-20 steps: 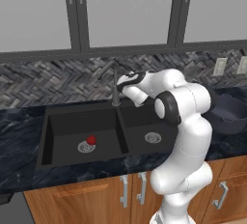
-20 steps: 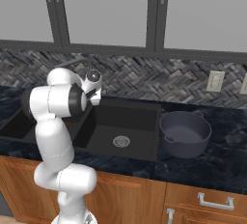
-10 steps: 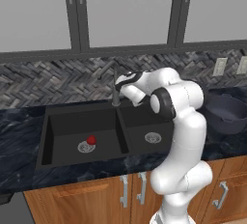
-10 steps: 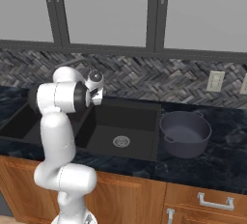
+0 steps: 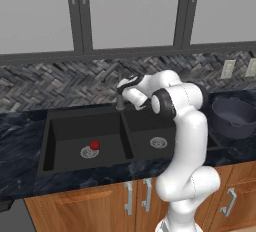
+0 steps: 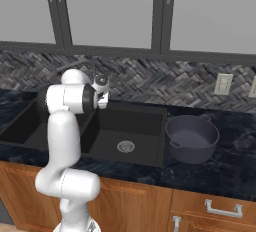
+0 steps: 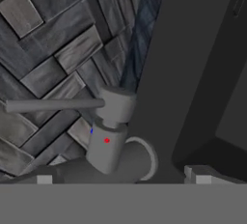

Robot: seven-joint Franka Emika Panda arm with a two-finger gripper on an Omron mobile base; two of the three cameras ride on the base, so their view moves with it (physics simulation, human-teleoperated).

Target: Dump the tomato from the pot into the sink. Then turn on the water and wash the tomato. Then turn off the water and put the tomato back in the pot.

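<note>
The end effector (image 7: 120, 177), fingers spread and empty, has edged closer to the faucet (image 7: 108, 136) — apparently its lever — while the tomato (image 5: 94, 145) waits in the sink (image 5: 65, 126).

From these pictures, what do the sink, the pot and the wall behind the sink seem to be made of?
The sink: matte black, no shine, perhaps composite or coated metal; its drains look like bright metal. The pot: dark, dull grey-blue, probably coated or cast metal. The wall: grey tiles laid in herringbone, stone-like, with dark joints.
</note>
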